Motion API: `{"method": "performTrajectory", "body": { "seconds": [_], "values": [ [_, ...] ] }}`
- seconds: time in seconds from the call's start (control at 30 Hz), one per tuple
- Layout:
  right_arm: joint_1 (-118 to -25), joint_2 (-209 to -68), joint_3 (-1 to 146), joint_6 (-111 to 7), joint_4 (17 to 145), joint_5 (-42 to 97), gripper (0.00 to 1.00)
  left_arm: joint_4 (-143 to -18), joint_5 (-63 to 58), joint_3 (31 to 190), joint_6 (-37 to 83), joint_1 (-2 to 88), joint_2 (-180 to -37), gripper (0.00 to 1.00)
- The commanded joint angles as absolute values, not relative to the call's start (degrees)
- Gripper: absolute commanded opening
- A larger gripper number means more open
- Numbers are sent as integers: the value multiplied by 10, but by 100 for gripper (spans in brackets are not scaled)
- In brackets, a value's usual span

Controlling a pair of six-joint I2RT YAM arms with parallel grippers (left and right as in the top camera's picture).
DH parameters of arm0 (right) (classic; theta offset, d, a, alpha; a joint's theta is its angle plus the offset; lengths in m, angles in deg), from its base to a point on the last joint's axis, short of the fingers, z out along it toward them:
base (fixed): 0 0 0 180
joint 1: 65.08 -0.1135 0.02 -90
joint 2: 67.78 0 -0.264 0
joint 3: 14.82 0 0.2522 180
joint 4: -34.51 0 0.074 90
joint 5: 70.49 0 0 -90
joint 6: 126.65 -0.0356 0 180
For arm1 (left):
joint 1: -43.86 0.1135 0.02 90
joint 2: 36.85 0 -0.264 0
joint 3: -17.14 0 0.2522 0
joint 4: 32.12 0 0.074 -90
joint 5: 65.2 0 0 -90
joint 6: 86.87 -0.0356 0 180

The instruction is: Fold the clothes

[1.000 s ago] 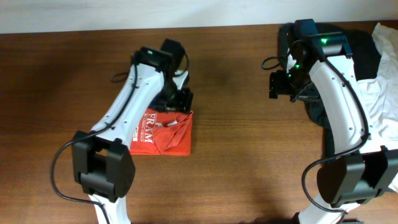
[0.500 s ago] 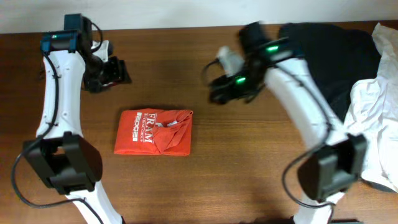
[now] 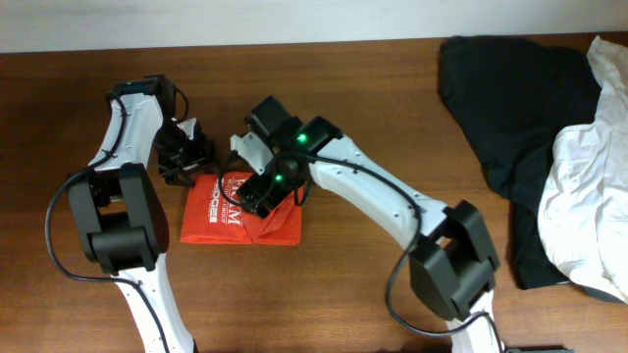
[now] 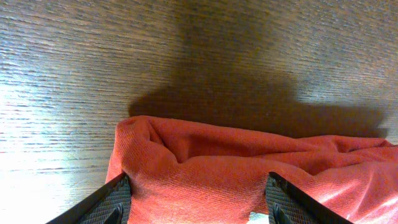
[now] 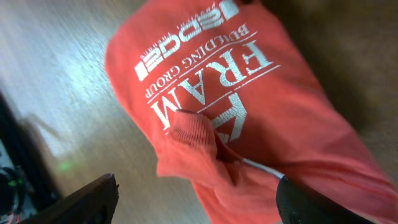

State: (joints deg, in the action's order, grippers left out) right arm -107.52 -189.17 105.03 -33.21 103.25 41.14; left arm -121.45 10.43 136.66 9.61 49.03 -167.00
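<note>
The clothes, a red-orange T-shirt with white lettering, lie folded into a small rectangle on the wooden table. My left gripper hangs low at the shirt's far left corner. In the left wrist view its fingers stand wide apart on either side of the cloth's rounded edge, not pinching it. My right gripper hovers over the shirt's middle. In the right wrist view it is open above the ribbed collar and the lettering.
A black garment and a white garment are heaped at the table's right side. The table's far edge meets a pale wall. Bare wood lies between the shirt and the heap.
The right arm has swung from the heap on the right across to the red shirt. The left arm went off to the far left and has come back to the shirt's corner.
</note>
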Motion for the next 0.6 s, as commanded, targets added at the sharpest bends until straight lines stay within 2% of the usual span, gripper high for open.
{"method": "performTrajectory", "body": {
  "seconds": [0.0, 0.07, 0.1, 0.13, 0.17, 0.2, 0.33, 0.37, 0.43, 0.5, 0.57],
  "values": [
    [-1086, -1931, 1052, -328, 1029, 398, 79, -1212, 100, 1362, 86, 489, -1676, 69],
    [-1090, -1941, 1052, -328, 1027, 398, 77, -1209, 100, 1362, 86, 489, -1676, 69],
    [-1091, -1946, 1052, -328, 1028, 398, 68, -1208, 100, 1362, 87, 489, -1676, 69],
    [-1092, -1947, 1052, -328, 1031, 398, 33, -1207, 100, 1362, 87, 489, -1676, 69],
    [-1092, -1947, 1052, -328, 1035, 398, 8, -1208, 100, 1362, 87, 489, -1676, 69],
    [-1092, -1947, 1052, -328, 1045, 395, 4, -1208, 100, 1362, 87, 489, -1676, 69],
    [-1081, -1947, 1052, -329, 1138, 317, 4, -1209, 100, 1362, 86, 489, -1676, 69],
    [-1077, -1947, 1052, -334, 1167, 288, 8, -1209, 100, 1362, 86, 489, -1676, 69],
    [-1068, -1947, 1052, -359, 1203, 242, 31, -1209, 100, 1362, 86, 489, -1676, 69],
    [-1057, -1947, 1052, -371, 1228, 221, 68, -1207, 100, 1362, 86, 489, -1676, 69],
    [-1041, -1947, 1052, -396, 1239, 218, 69, -1206, 100, 1362, 87, 489, -1676, 69]
  ]
}}
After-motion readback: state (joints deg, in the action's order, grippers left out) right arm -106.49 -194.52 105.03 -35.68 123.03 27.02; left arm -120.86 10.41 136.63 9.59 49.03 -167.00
